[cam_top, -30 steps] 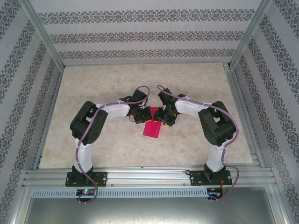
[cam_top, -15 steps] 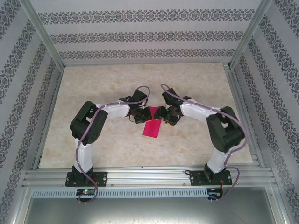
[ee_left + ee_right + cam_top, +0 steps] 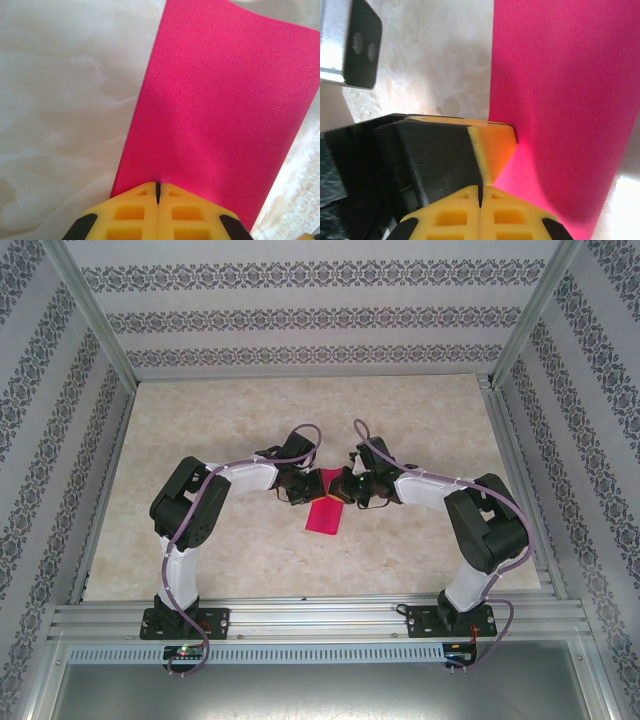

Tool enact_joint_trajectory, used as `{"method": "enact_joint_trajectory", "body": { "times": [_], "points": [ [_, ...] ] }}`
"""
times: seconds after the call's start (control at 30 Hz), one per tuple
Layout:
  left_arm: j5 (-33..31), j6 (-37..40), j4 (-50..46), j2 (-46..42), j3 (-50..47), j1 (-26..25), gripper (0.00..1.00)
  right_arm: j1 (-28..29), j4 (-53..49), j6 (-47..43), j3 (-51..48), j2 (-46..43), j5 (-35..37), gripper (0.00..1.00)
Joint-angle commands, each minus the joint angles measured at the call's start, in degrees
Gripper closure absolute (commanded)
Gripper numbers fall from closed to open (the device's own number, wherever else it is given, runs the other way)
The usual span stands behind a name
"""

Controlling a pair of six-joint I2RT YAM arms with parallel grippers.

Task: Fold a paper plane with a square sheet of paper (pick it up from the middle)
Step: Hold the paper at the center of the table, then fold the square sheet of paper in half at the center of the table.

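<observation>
Striped floral wallpaper [image 3: 300,320] on three sides, pale marbled bench [image 3: 200,440] inside an aluminium frame [image 3: 300,620]. The square sheet of paper [image 3: 325,514] lies mid-bench between the arms and reads as a narrow magenta rectangle. My guess is it's already halved along the centre line; no nose folds or wings yet, so this is early in the plane.

Left pincer [image 3: 157,192]: jaws fully together, with the paper coming straight out of the seam. It has the left long edge pinched near the middle. Right pincer [image 3: 481,192]: also closed, pink beside its fingers, not in its seam, so it looks empty. It sits just beside the left one, whose yellow fingertip [image 3: 492,145] touches the paper edge.

Step in hand, as I judge it: both pincers at the sheet's middle, setting up the crease or the first corner fold. The next move calls for one pincer to hold while the other grips a corner. Both pulling risks a tear.

Hard to make out:
- The sheet's middle sits under both pincers in the top view.
- Layer count isn't resolvable.
- I can't tell whether the held edge is lifted off the bench.
- The sheet's right side is cut off in the right wrist view.
</observation>
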Motion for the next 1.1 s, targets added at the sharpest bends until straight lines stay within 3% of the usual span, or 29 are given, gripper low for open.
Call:
{"method": "enact_joint_trajectory", "body": {
  "times": [0.0, 0.47, 0.73, 1.07],
  "points": [
    [-1.84, 1.5, -3.27, 2.22, -0.77, -0.88, 1.0, -0.3, 1.74, -0.6, -1.58, 0.28, -0.98, 0.99],
    [-1.65, 1.33, -3.02, 2.94, -1.25, -0.9, 1.0, -1.6, 5.02, -3.56, -8.19, 3.5, -0.11, 0.96],
    [-1.57, 1.43, -3.19, 3.06, -1.15, -0.88, 1.0, -1.58, 9.26, -4.42, -14.28, 2.05, 4.09, 0.95],
    [-1.45, 1.46, -3.21, 3.06, -1.08, -0.89, 1.0, -1.15, 11.67, -2.69, -11.39, -6.39, -3.18, 0.92]
  ]
}}
